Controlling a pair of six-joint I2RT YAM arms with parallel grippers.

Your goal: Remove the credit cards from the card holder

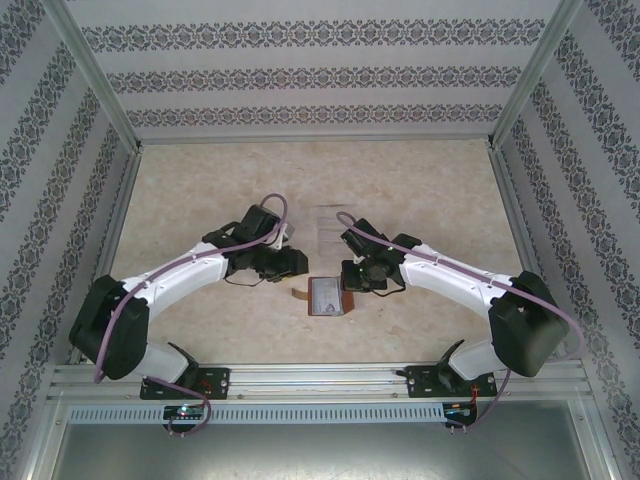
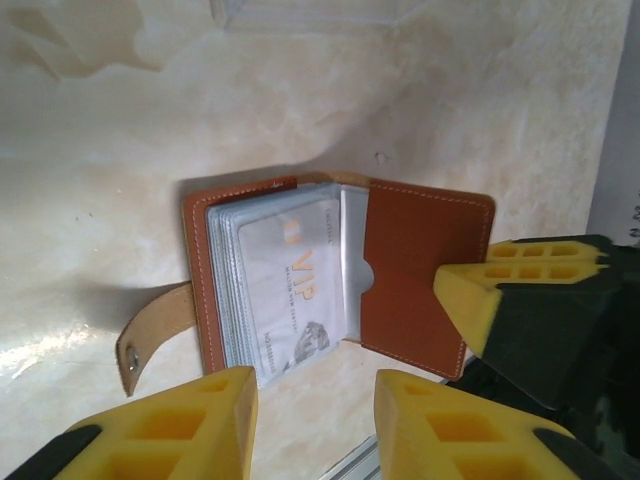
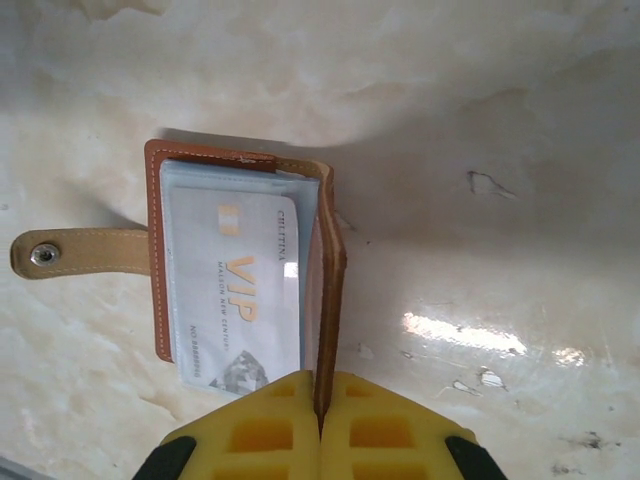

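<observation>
The reddish-brown card holder (image 1: 326, 297) lies open on the table between the two arms. Its grey-blue sleeves face up, and a pale credit card (image 2: 290, 290) printed "VIP" sits in the front sleeve. The right gripper (image 3: 322, 392) is shut on the free right edge of the card holder's cover (image 3: 330, 280), holding that flap upright. In the left wrist view the right gripper's yellow fingers (image 2: 475, 300) pinch the raised cover (image 2: 420, 260). My left gripper (image 2: 315, 390) hovers just behind and left of the card holder, open, with bare table between its pads. The strap tab (image 3: 80, 250) lies flat to the left.
A clear acrylic stand (image 1: 325, 235) sits just beyond the card holder, its edge at the top of the left wrist view (image 2: 300, 12). Patterned walls enclose the table on three sides. A metal rail (image 1: 320, 378) runs along the near edge.
</observation>
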